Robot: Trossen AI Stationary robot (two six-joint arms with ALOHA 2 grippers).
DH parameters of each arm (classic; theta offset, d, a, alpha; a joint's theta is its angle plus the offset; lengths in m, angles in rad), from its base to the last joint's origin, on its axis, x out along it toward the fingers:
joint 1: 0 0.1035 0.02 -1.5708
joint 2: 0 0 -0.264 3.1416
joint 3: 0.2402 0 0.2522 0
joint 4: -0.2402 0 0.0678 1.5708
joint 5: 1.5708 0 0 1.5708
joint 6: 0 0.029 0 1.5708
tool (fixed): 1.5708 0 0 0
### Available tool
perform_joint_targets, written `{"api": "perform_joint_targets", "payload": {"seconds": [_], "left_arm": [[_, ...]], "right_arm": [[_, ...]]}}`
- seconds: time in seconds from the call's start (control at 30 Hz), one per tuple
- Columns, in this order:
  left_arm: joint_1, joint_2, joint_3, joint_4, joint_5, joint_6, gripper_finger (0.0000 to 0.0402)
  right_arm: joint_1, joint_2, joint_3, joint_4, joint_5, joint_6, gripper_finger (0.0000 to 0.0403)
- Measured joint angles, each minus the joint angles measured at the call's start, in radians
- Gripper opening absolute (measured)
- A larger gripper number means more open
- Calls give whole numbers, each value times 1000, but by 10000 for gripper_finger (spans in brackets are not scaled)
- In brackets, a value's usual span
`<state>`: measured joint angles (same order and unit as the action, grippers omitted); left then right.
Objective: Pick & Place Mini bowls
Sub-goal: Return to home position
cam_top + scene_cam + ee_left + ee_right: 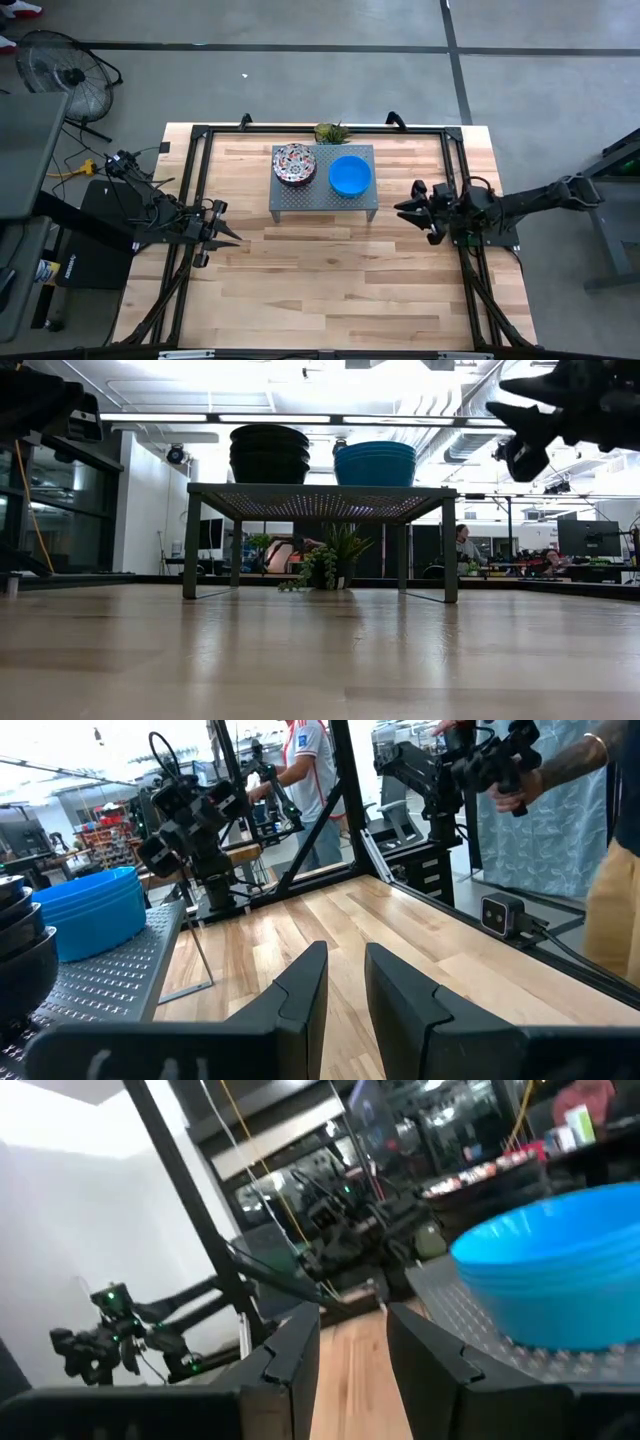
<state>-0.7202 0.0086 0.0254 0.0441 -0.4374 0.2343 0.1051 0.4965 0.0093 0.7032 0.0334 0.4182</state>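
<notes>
Right tool (352, 1312) spread, wooden table (330, 280), bright workshop (520, 545)

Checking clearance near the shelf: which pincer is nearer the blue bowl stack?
Right. The right pincer hovers just beside the blue bowl stack; the left pincer is farther off, on the patterned stack's side.

No legible text, labels or numbers

Grey concrete floor (300, 75) with dark tape lines, black round wire-cage fan (65, 72) on it. Long white ceiling light strips (275, 418); dark desk monitors (585, 538) behind.
</notes>
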Motion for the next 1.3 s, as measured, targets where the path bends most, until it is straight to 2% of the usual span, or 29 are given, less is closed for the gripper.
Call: {"api": "perform_joint_targets", "payload": {"seconds": [0.13,0.37,0.6,0.8,1.03,1.3], "left_arm": [[0,0,0,0,0,0,66],[0,0,0,0,0,0,66],[0,0,0,0,0,0,66],[0,0,0,0,0,0,66],[0,0,0,0,0,0,66],[0,0,0,0,0,0,66]], "right_arm": [[-8,-56,0,-84,-20,8,108],[-7,-209,0,-290,-143,53,108],[-7,-371,0,-508,-107,109,108],[-7,-410,0,-505,-125,132,108],[-7,-412,0,-505,-134,235,108],[-7,-412,-1,-505,-134,236,108]]}}
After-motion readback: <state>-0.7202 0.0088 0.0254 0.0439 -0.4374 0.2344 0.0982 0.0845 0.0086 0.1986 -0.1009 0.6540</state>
